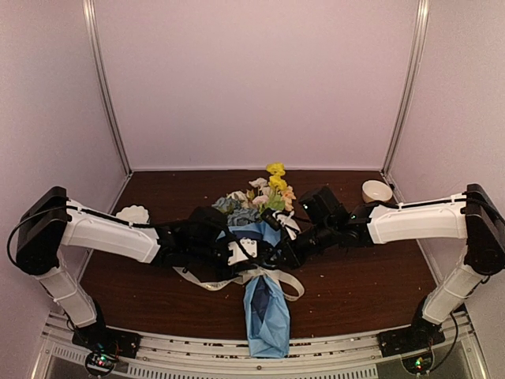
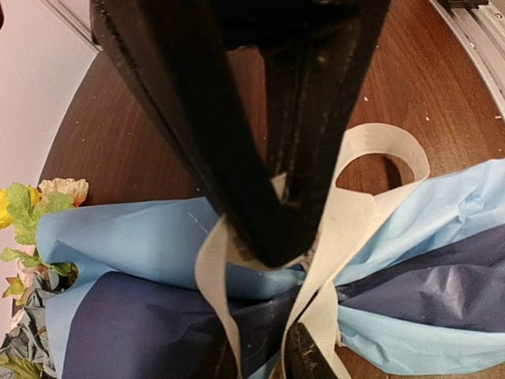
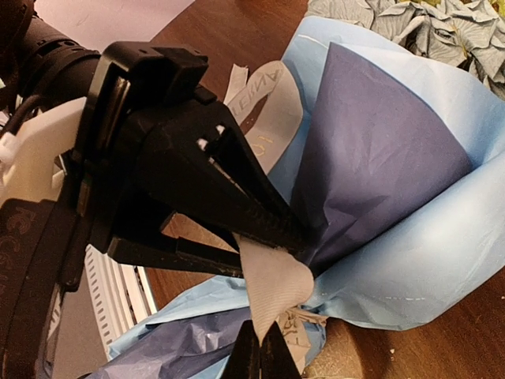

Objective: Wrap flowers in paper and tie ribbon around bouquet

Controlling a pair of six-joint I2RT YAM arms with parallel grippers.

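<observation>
Left claw and right claw are both pinched on the ribbon at the bouquet waist; only the top view shows it whole, mid-frame on the surface, long axis bottom-to-top, flowers up top, paper tail past the bottom edge.

Arms: 2. Left arm, right arm.
Grippers: 2. Left gripper, right gripper.
Bouquet: 1.
Paper: 1 sheet.
Flowers: 1 bunch, blooms too crowded to count.
Ribbon: 1.
Bowls: 2. Scalloped bowl at bouquet's 9 o'clock, plain bowl at 2 o'clock.
Table: 1.
</observation>
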